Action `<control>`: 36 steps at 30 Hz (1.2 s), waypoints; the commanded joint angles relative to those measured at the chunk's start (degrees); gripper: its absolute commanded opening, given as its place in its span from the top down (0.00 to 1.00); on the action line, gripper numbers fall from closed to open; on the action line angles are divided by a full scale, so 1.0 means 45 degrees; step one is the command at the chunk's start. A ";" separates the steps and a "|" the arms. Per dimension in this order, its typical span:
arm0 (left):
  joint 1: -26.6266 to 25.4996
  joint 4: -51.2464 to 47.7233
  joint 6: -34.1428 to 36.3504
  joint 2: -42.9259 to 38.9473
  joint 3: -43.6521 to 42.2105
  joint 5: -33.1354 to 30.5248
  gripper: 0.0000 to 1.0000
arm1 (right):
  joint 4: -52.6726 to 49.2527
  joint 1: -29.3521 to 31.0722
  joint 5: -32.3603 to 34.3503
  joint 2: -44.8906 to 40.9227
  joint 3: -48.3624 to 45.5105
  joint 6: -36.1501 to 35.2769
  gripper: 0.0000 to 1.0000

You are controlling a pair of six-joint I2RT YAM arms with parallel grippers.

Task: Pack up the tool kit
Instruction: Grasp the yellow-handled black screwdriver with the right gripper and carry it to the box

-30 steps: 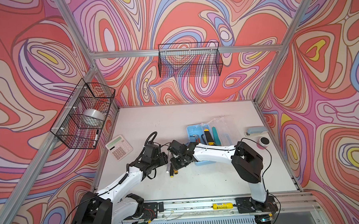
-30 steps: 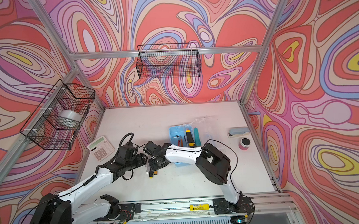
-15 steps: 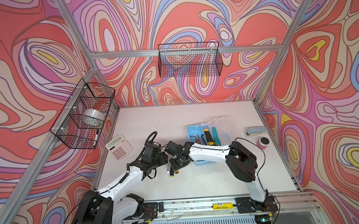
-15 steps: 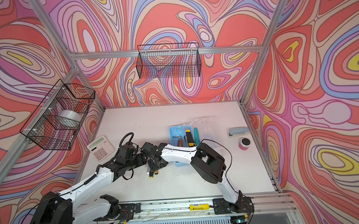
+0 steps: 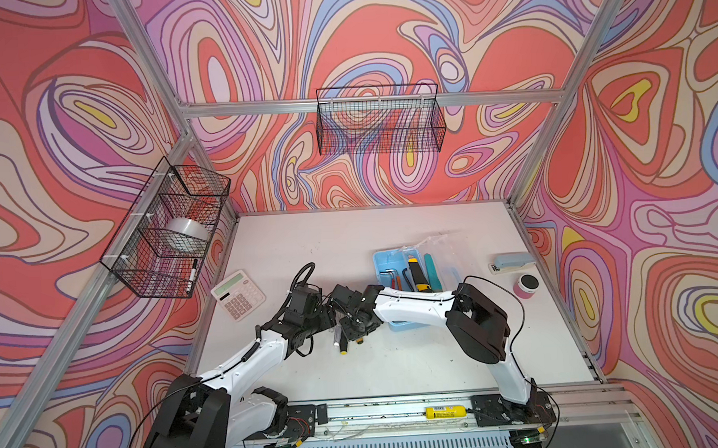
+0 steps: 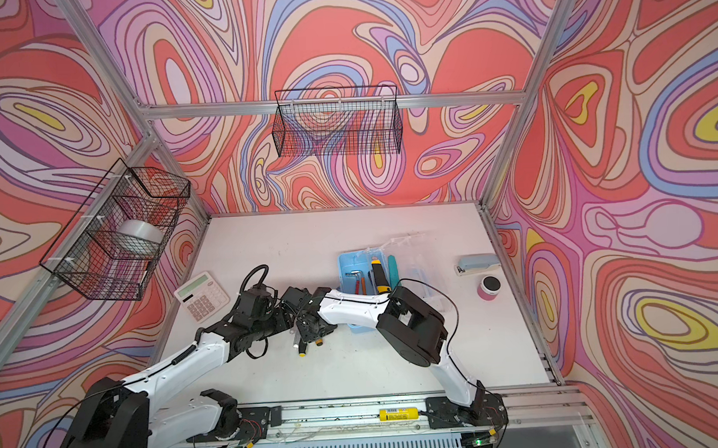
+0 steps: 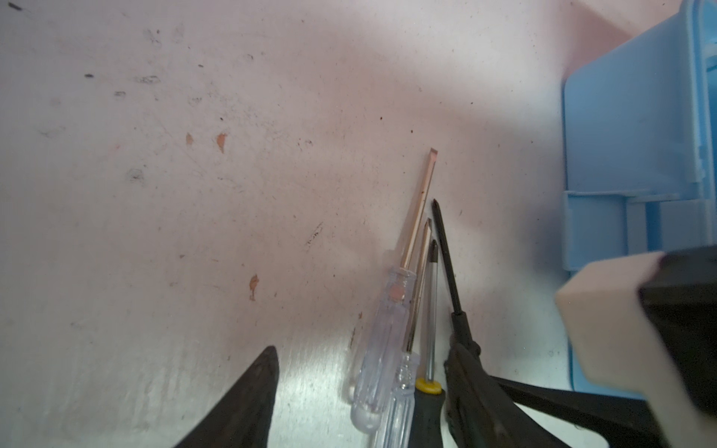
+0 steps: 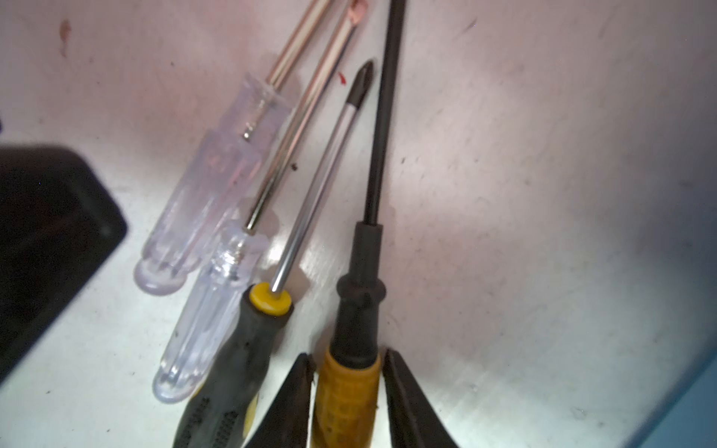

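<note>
The yellow-handled screwdriver (image 8: 359, 310), lying among three other screwdrivers (image 8: 217, 186) toward the desk's (image 5: 397, 369) front edge beside the open light-blue box (image 5: 378, 270), is between the right gripper's (image 8: 346, 355) closing jaws, with the left gripper (image 5: 331, 320) wide and empty nearby; next, I judge, comes a clean lift into the box.

Left arm (image 5: 246, 359) and right arm (image 5: 411, 308): glossy white shells between bulky black joints. A ribbed black hose (image 5: 296, 277) on the left; dark tapered jaws on the right gripper (image 8: 347, 355).
</note>
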 commanded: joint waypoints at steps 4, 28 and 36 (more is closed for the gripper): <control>0.0042 0.0057 0.0001 0.0009 0.0029 -0.0225 0.31 | -0.0184 0.0074 0.0354 0.0022 -0.0200 0.0037 0.69; 0.0941 -0.0357 0.0509 -0.0519 0.0382 -0.0065 0.30 | -0.2244 -0.1616 0.5042 -0.5174 -0.0838 -0.1003 0.94; 0.0924 -0.0246 0.0703 -0.0322 0.1034 0.0012 0.30 | -0.2713 -0.4985 0.6126 -0.7751 -0.2555 -0.2232 0.95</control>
